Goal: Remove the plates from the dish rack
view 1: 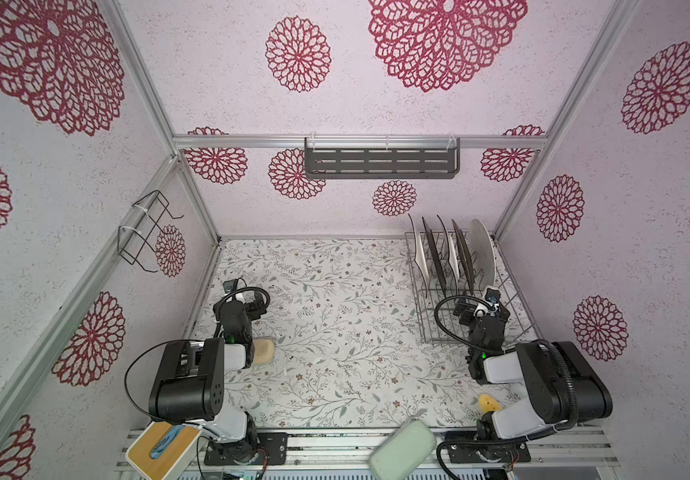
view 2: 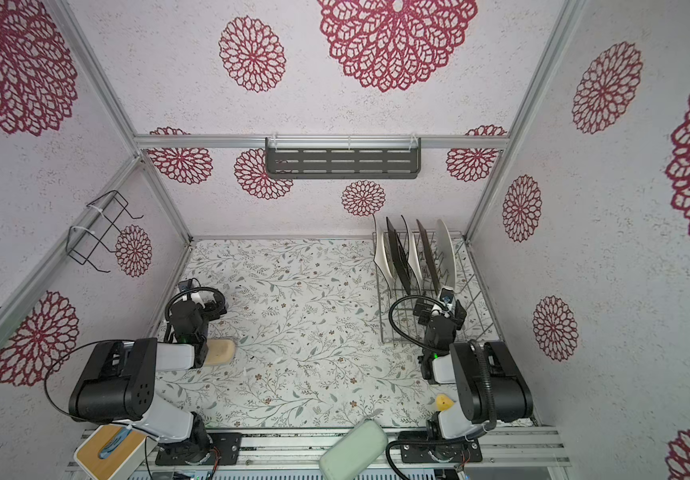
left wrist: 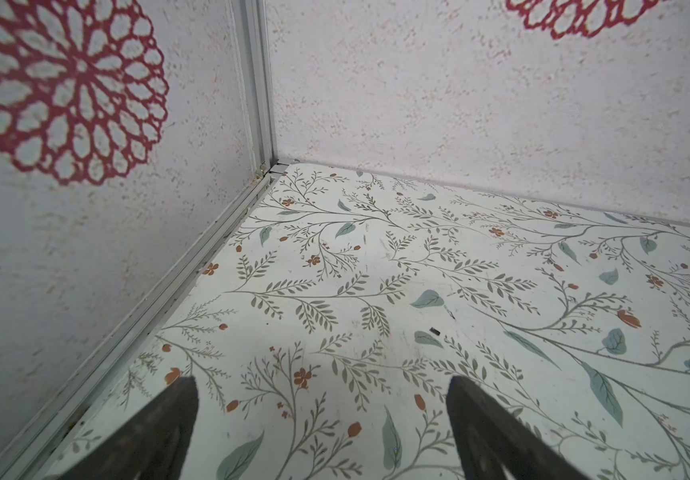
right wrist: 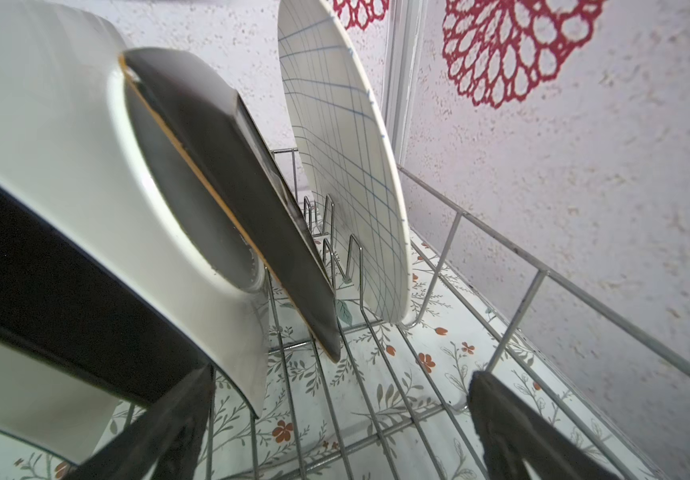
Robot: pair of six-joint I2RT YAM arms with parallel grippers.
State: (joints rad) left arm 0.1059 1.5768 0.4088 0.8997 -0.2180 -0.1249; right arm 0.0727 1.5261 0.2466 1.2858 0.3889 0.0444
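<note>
Plates [view 1: 482,249], all five by my count in both top views, stand on edge between the prongs of the dish rack [right wrist: 543,272], so I judge the unloading as not yet begun: none lies on the floral tabletop [left wrist: 418,270], and every one is left to lift out. My right claw [right wrist: 339,399] hangs low over the open end of the rack with its fingers spread wide and nothing between them but rack wire and the tabletop beneath. Straight ahead of it stands the round grid-lined plate [right wrist: 347,166], nearly upright against the rack's far end. A dark brown plate [right wrist: 227,166] leans beside that one, and the white plate with the black rim [right wrist: 85,187] comes closest to the claw, its lower corner just beside one finger. Whether they touch I cannot tell. My left claw [left wrist: 322,386] is spread as well and holds nothing. It is well apart from the rack, pointing at a bare corner of the tabletop where two walls meet, with no plate before it.
</note>
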